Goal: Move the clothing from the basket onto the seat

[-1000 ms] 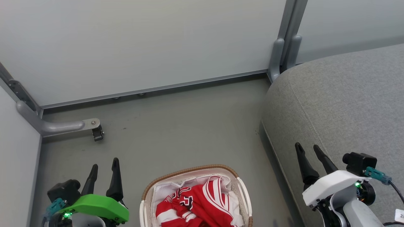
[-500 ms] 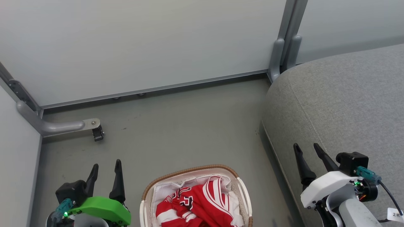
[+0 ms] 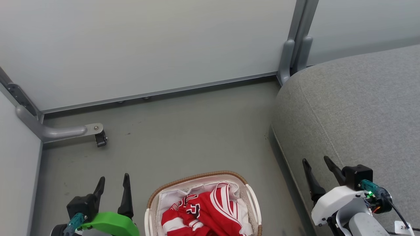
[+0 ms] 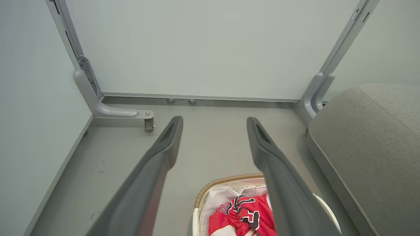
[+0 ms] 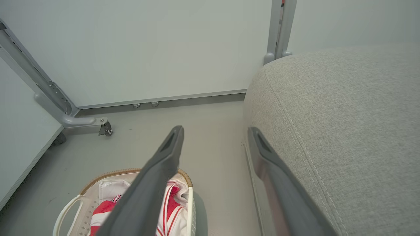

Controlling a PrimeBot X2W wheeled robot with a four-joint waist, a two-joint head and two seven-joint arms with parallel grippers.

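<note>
The red jersey (image 3: 205, 213) with white stripes lies crumpled inside the white basket (image 3: 197, 177) with a brown woven rim, at the bottom centre of the head view. The jersey (image 4: 241, 214) and basket rim (image 4: 223, 182) also show in the left wrist view, and the jersey (image 5: 105, 209) and basket (image 5: 108, 173) in the right wrist view. The grey seat (image 3: 357, 108) fills the right side. My left gripper (image 3: 113, 182) hangs open left of the basket, holding nothing. Right of the basket, my right gripper (image 3: 315, 161) is open and empty by the seat's edge.
Pale partition walls stand behind and to the left. A grey metal foot with a small caster (image 3: 100, 139) juts onto the floor at the left, and a grey post (image 3: 293, 55) rises at the seat's back corner. Bare grey floor (image 3: 183, 131) lies beyond the basket.
Both grippers have dropped lower in the head view, drawing back toward the robot. The basket and jersey have not moved.
</note>
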